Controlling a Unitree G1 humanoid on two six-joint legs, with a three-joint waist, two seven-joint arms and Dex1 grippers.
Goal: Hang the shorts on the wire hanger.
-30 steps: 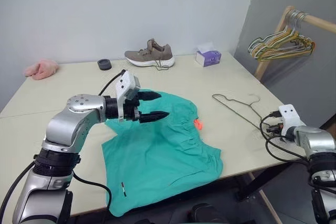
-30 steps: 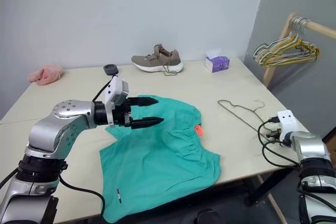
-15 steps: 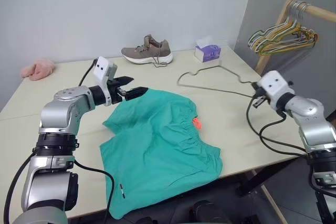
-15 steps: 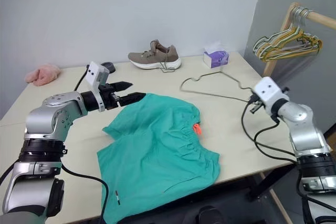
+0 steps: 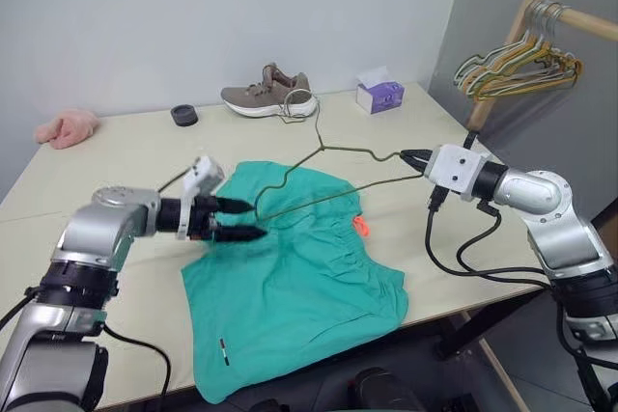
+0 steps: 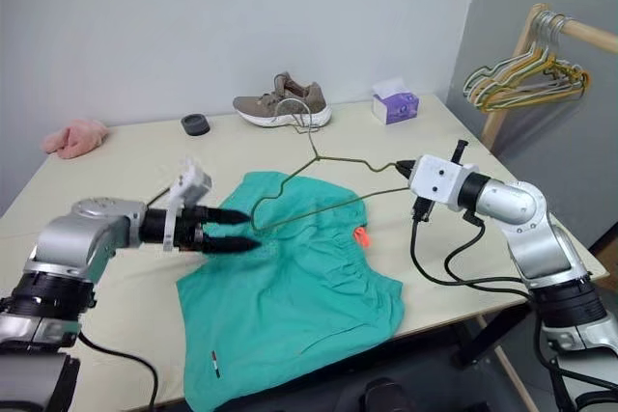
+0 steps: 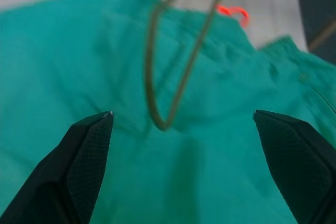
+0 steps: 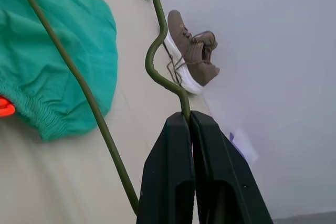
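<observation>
Shorts [image 5: 290, 267] spread flat on the tabletop [image 5: 116, 156], toward the near edge, one leg reaching that edge, orange tag [image 5: 364, 228] showing at the gathered waistband on the side toward the right edge. Wire hanger [image 5: 328, 166] held up off the tabletop, slanting over the shorts, its far corner low above the fabric just beside the left gripper [image 5: 246, 219], whether touching the cloth impossible to tell. Right gripper [image 5: 413, 156] clamped tight on the wire at one end, above the tabletop near the right edge. Left gripper spread wide, gripping nothing, fingertips over the shorts' far portion with the hanger's bend between them in the wrist view. Shoe [image 5: 268, 98], dark ring [image 5: 183, 115] and tissue box [image 5: 379, 96] along the far edge; pink cloth [image 5: 66, 127] at the far left corner. Coloured hangers [image 5: 517, 60] on a wooden rack [image 5: 579, 21] beyond the right edge.
</observation>
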